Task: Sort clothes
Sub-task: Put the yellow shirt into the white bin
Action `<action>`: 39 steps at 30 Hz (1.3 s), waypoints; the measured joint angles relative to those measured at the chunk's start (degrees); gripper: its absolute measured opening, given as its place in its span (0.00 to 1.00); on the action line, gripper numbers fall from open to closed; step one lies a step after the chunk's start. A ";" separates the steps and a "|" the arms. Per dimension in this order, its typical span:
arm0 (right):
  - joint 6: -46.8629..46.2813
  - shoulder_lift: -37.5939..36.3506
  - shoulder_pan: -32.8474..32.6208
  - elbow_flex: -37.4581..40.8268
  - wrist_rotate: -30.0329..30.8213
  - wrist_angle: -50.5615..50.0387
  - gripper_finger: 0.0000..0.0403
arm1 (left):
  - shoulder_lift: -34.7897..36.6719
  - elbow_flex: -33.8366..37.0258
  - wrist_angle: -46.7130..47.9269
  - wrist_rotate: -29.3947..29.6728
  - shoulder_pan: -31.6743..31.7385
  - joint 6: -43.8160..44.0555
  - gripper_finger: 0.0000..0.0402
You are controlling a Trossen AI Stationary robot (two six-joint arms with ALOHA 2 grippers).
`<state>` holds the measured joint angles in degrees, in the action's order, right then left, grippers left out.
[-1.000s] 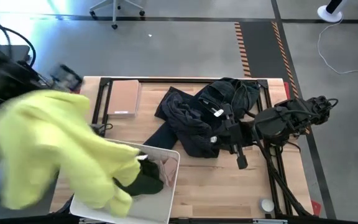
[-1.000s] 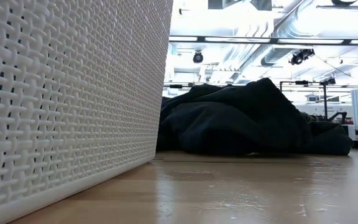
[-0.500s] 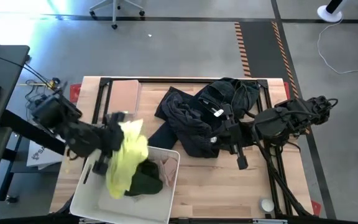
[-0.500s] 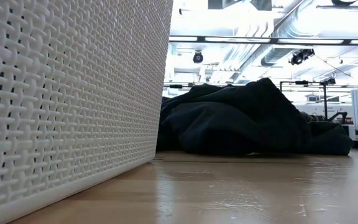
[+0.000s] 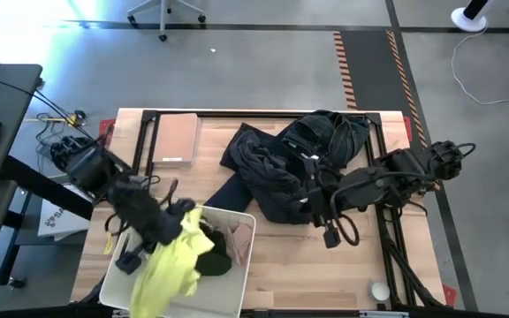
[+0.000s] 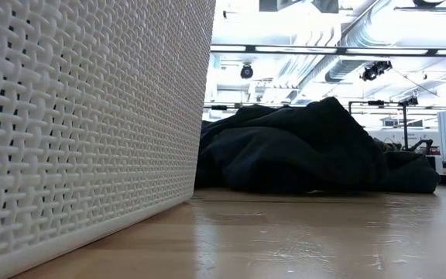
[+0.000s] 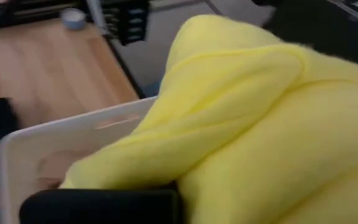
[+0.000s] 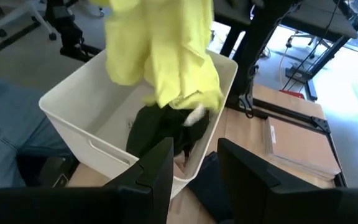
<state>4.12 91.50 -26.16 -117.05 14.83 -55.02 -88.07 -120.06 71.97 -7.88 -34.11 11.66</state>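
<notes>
Gripping with my left gripper, I hold the bright yellow garment over the white basket; the jaws themselves are buried in cloth, but the fabric hangs from them and drapes down across the basket's near-left rim. Under the yellow cloth, inside the basket, lies a dark green garment, with a pale pink piece against the wall beside it. In my right wrist view the yellow garment hangs above the dark green one within the basket. My right gripper hovers above the bare table just in front of the heap of dark clothes, its fingers parted and holding nothing. That heap, black cloth and dark denim jeans, sits at the table's middle and far right, with a dark leg reaching to the basket. A tan flat board lies at the far left corner. From table height, the basket's woven wall fills the left and the dark heap rises behind it.
</notes>
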 joint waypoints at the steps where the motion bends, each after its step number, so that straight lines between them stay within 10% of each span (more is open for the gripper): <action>1: 0.01 0.07 -0.12 0.00 0.02 -0.02 0.30 | 0.87 1.33 -0.63 0.25 0.96 -0.22 0.09; 12: 1.29 0.04 -2.94 0.00 1.68 -0.17 0.30 | 12.01 39.66 -22.27 -14.30 10.75 8.68 0.09; 21: 1.33 0.04 -3.66 -0.02 1.73 -0.63 0.30 | 12.92 57.56 -15.79 -13.97 13.10 20.79 0.10; 39: 2.24 0.04 -3.10 -0.02 1.73 -0.66 0.30 | 12.96 43.49 -10.12 -22.57 13.16 21.19 0.51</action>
<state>6.36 91.55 -29.26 -117.08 16.56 -55.69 -75.11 -76.57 61.85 -30.45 -20.95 32.85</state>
